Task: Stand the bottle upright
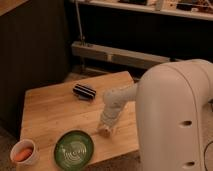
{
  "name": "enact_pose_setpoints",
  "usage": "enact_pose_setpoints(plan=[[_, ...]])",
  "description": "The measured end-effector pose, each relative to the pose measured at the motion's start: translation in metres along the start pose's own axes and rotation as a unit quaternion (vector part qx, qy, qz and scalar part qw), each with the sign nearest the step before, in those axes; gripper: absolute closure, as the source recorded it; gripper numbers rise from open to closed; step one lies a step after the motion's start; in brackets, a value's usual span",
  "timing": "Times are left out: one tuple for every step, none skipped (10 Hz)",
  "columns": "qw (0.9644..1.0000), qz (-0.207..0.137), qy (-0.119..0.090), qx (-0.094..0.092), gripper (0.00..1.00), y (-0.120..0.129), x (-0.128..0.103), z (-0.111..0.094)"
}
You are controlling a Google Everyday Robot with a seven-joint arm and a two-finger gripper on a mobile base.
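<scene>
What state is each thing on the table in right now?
Round green plate: flat on the wooden table.
Robot hand: tip at the table surface, right of that plate.
Small whitish bottle: hidden by the hand, pose unclear.
Black ribbed cylinder: lying on its side.
White bowl: upright, holding an orange item.
</scene>
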Motion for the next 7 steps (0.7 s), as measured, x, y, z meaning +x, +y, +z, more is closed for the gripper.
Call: enact_pose_setpoints(plan=[[1.0000, 0.004, 0.001, -0.001, 0.45, 0.0008, -0.0027, 0.0000], [1.0000, 0.007, 0.002, -0.002, 0.54, 0.0014, -0.0050, -0.0005], [0.9999, 0.009, 0.002, -0.004, 0.62, 0.0012, -0.0073, -0.0012], [0.9999, 0.011, 0.003, -0.005, 0.72, 0.0010, -0.0103, -0.0024], [0.9999, 0.012, 0.004, -0.005, 0.75, 0.0006, -0.0115, -0.0026], [0.9999, 0.012, 0.005, -0.004, 0.75, -0.0003, -0.0123, -0.0022], [0.9999, 0.011, 0.007, -0.003, 0.75, -0.0005, -0.0123, -0.0019]])
